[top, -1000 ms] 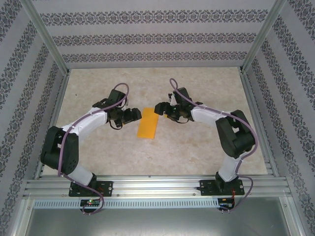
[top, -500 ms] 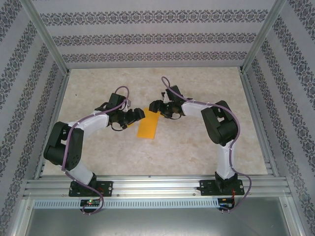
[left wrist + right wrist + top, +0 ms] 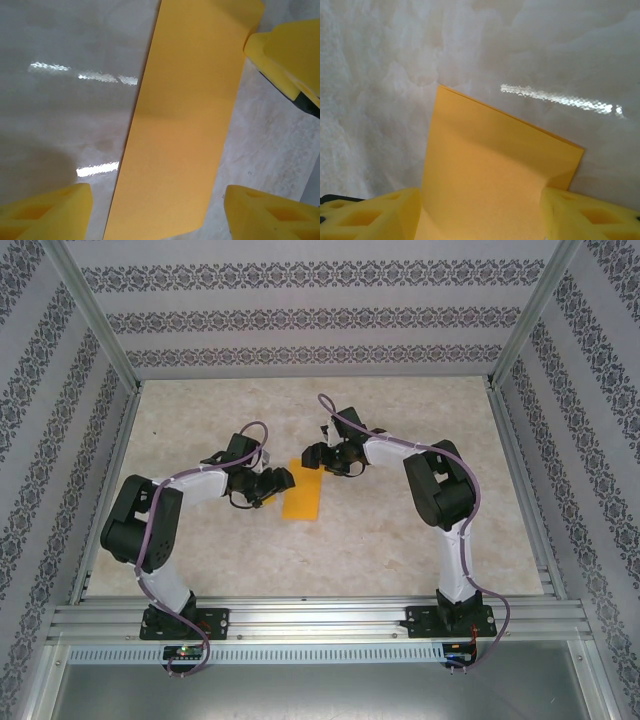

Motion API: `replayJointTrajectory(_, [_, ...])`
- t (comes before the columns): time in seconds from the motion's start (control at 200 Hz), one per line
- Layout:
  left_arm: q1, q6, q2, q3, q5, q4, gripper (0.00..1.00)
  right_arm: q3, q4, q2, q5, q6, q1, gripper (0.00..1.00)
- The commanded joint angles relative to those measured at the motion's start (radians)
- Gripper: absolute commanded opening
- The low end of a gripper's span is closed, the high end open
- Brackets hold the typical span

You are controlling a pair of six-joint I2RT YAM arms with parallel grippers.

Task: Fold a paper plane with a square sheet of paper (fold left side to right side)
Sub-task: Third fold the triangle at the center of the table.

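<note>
From above, the sheet (image 3: 303, 498) is lying on the table (image 3: 420, 530), doubled over into a narrow oblong. So I judge the left-to-right fold is made, and you are either setting its crease or taking hold for the next one. Your left gripper (image 3: 278, 483) is sitting low at the sheet's left side, with the forearm stretching across from the left. Your right gripper (image 3: 313, 457) is bending down over the far end. At the left wrist, the fingers (image 3: 50, 212) are standing well apart and holding nothing, and the sheet is running flat between them. At the right wrist, the fingers (image 3: 590, 215) are likewise spread, straddling the sheet's end. The edge is buckling up slightly by the right-hand pad, but nothing is being pinched. The next move is calling for a square, gentle press, since such thin stuff is likely to skid or crumple.
</note>
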Motion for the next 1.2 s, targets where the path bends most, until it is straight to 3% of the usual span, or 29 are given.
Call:
replayJointTrajectory(0.0, [0.007,-0.014,0.029,0.035,0.047,0.074,0.67,0.015,-0.043,0.046,0.032,-0.081,-0.014,0.64])
replayJointTrajectory(0.29, [0.001,0.006,0.094,0.083,0.051,0.071,0.51,-0.002,-0.029,0.042,0.024,-0.081,-0.014,0.61])
replayJointTrajectory(0.719, [-0.028,0.101,0.15,0.168,-0.054,-0.066,0.52,-0.01,-0.022,0.039,0.019,-0.076,-0.012,0.61])
replayJointTrajectory(1.199, [-0.076,0.121,0.168,0.159,-0.077,-0.134,0.5,-0.012,-0.016,0.039,0.019,-0.073,-0.012,0.61])
